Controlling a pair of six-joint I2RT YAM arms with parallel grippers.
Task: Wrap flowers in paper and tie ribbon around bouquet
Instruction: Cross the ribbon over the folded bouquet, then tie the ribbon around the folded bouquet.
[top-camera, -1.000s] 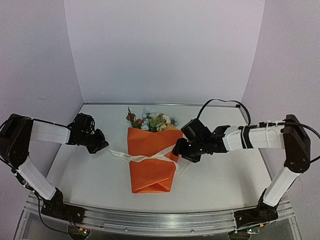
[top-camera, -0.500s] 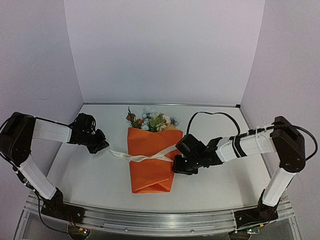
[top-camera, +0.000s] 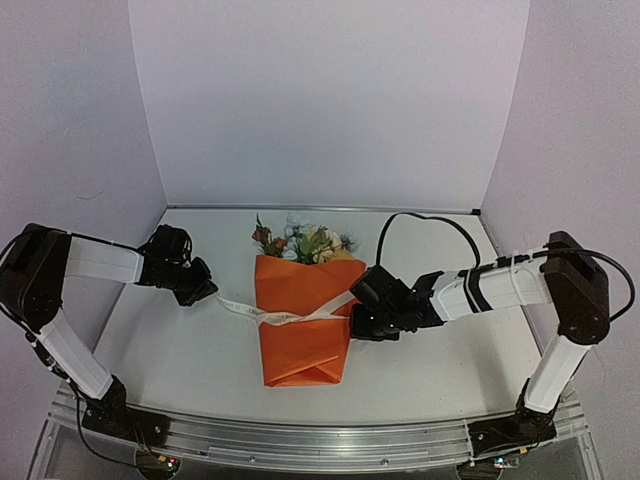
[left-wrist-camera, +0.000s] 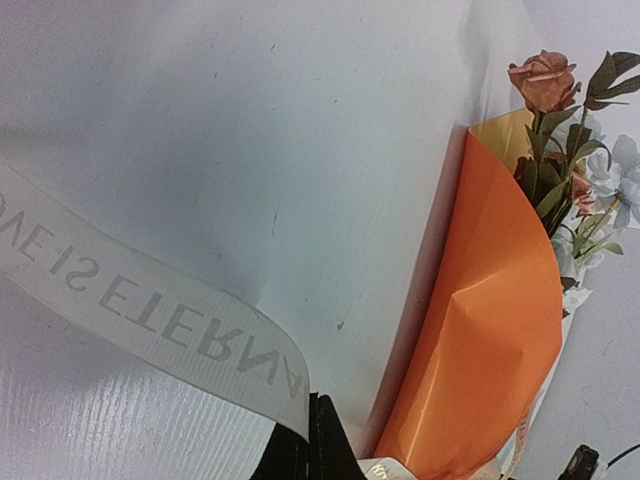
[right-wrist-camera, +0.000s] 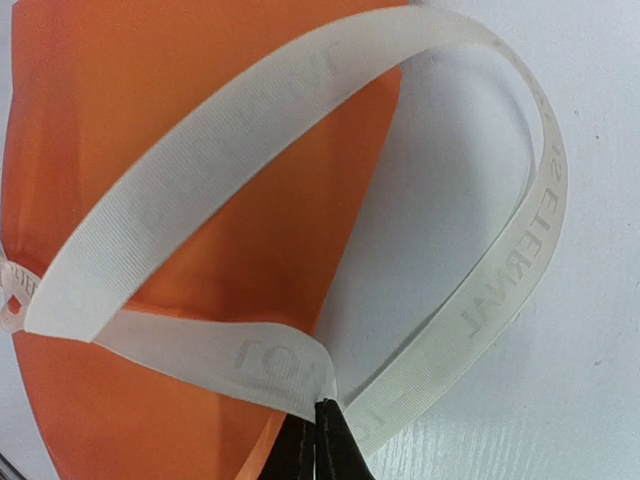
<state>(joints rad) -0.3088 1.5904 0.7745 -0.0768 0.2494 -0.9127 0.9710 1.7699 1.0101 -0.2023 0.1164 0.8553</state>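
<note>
**Item 1.** 1 left gripper, at the left of the table, well apart from the wrap. Jaws pressed together on 1 end of the ribbon.

**Item 2.** 1 ribbon, cream with printed lettering, running from the left jaws across the wrap to the right jaws.

**Item 3.** 1 bouquet, lying mid-table. It has 1 orange paper wrap with its folded end nearest the arms. The flowers poke out at the far end; exact head count cannot be told.

**Item 4.** 1 right gripper, just beside the wrap's right edge. Jaws clamped on the ribbon, which forms 1 loop with 2 runs meeting at the fingertips.
</note>
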